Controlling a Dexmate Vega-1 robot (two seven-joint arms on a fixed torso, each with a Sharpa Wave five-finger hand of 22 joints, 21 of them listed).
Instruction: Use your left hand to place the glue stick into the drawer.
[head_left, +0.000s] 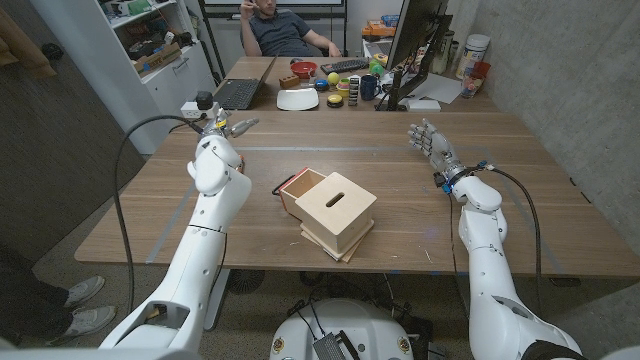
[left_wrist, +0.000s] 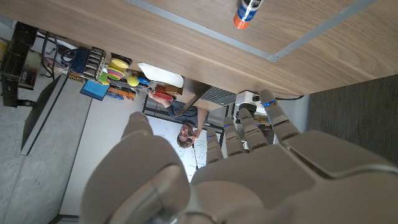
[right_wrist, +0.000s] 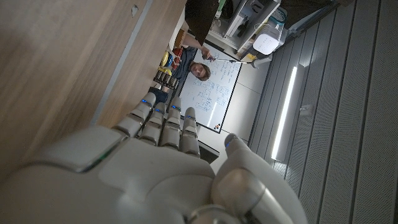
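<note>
The glue stick (left_wrist: 248, 12), white and blue with an orange cap, lies on the wooden table (head_left: 400, 215) a little beyond my left hand's fingertips in the left wrist view. My left hand (head_left: 224, 128) (left_wrist: 249, 168) hovers over the table's far left part with its fingers stretched out and nothing in them. A light wooden box (head_left: 335, 208) stands at the table's middle, its drawer (head_left: 294, 186) pulled out a little toward the left, showing a reddish inside. My right hand (head_left: 428, 140) (right_wrist: 161, 162) stands upright and open at the far right, holding nothing.
A second table behind carries a laptop (head_left: 237, 93), a white dish (head_left: 297, 99), a monitor (head_left: 415, 40) and several small colourful objects. A person (head_left: 285, 30) sits at its far end. A black cable (head_left: 135, 150) loops by my left arm.
</note>
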